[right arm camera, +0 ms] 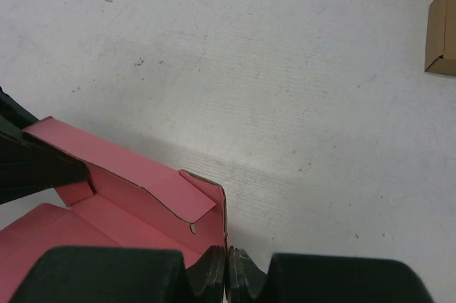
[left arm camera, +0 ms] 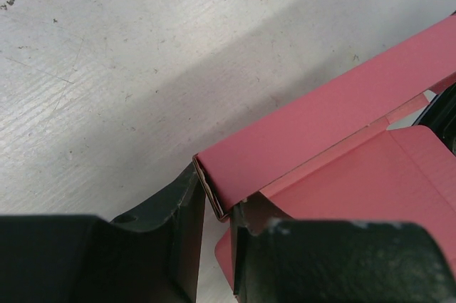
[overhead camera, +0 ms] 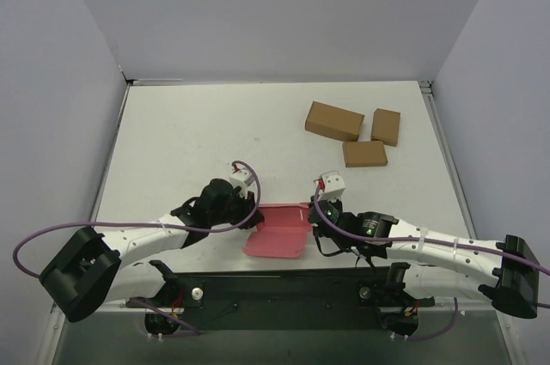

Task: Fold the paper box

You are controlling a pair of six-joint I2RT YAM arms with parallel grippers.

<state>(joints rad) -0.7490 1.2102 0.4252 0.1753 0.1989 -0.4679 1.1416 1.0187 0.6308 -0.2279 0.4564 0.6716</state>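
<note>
1. Paper box [overhead camera: 279,232]: pink, partly folded, lower centre of the top view, near the table [overhead camera: 189,133] front edge.
2. Left gripper [left arm camera: 217,207]: fingers clamped on the box's raised left wall.
3. Right gripper [right arm camera: 226,264]: fingers together, pinching its right corner edge.
4. I log three brown boxes [overhead camera: 334,121] upper right, well apart from it; open tabletop upper left.

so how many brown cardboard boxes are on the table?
3, all at the far right of the table: the largest box, a small box right of it, and a third box just nearer the near edge. None looks hidden, though that edge is partly covered.
</note>
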